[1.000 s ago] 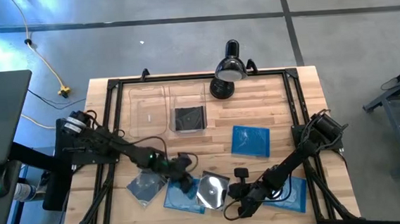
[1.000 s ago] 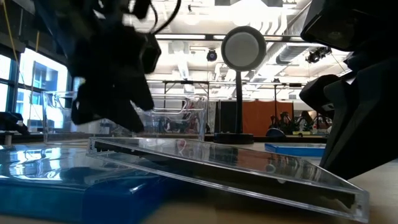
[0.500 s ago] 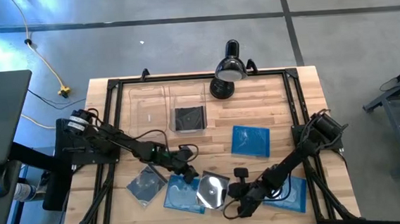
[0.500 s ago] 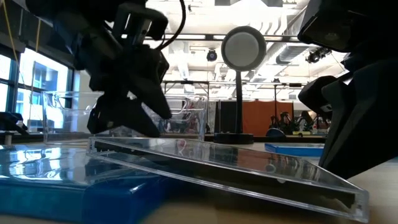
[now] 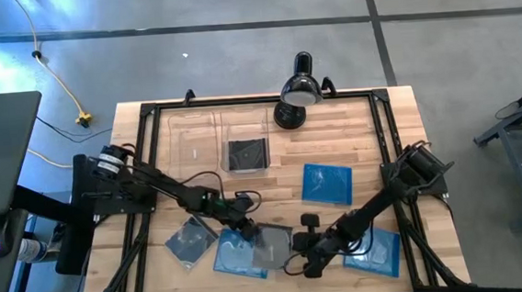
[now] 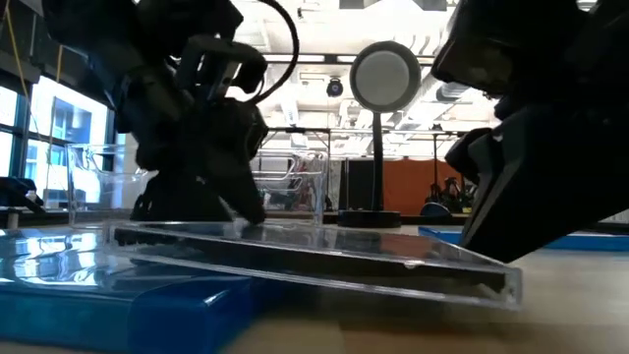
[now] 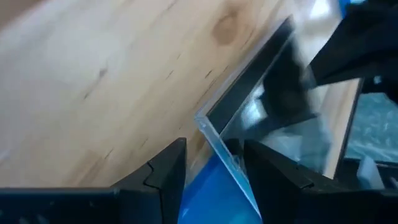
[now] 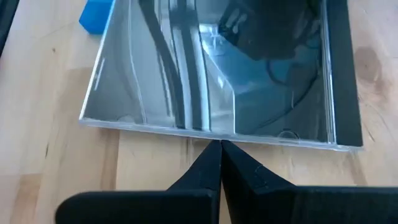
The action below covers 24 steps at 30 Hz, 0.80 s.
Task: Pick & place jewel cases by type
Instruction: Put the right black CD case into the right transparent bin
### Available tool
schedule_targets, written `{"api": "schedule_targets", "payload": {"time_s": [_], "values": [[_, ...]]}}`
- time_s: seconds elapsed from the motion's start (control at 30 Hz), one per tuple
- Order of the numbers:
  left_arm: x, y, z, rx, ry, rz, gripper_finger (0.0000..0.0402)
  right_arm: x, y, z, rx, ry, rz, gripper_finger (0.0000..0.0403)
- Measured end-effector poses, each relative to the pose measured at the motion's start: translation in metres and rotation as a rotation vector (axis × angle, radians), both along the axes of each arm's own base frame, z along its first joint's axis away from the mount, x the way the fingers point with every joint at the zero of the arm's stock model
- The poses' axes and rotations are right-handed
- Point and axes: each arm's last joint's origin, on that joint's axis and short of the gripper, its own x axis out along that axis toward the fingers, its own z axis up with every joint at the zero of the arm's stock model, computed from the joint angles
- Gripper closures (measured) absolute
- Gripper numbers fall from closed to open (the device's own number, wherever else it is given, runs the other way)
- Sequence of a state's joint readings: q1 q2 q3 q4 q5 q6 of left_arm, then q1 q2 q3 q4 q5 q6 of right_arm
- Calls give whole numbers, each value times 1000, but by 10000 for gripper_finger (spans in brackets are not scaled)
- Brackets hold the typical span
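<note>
A clear-covered dark jewel case lies with its left part on a translucent blue case and its right part toward the table. My left gripper is open at the case's far-left corner, one finger on each side. My right gripper is shut at the case's right edge. In the low view the case lies at a shallow tilt over the blue case. A dark case lies in the right-hand clear bin. My left gripper: its open fingers stand on either side of the case's corner; I cannot tell whether they touch it. My right gripper meets the case's right edge with its shut fingertips, coming level from the table's right. The case stays on the blue case and the table.
Two more blue cases lie on the right half, and a greyish case lies near the left. A second clear bin stands at the far side. A black desk lamp stands at the far edge.
My right gripper has moved toward the table's left with shut fingers, and the clear-covered case has slid left over the blue case and lies flatter. My left gripper has moved down to the case's far-left corner.
</note>
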State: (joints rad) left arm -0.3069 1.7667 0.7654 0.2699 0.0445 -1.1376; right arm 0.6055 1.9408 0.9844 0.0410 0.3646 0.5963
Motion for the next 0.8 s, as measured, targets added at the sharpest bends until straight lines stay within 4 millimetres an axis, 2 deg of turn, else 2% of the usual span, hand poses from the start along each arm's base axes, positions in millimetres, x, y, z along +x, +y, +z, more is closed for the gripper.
{"api": "schedule_targets", "payload": {"time_s": [0.8], "values": [[10,-5,10,-66,-157,-47,243,7,-7,2,-3,-33,-13,402]]}}
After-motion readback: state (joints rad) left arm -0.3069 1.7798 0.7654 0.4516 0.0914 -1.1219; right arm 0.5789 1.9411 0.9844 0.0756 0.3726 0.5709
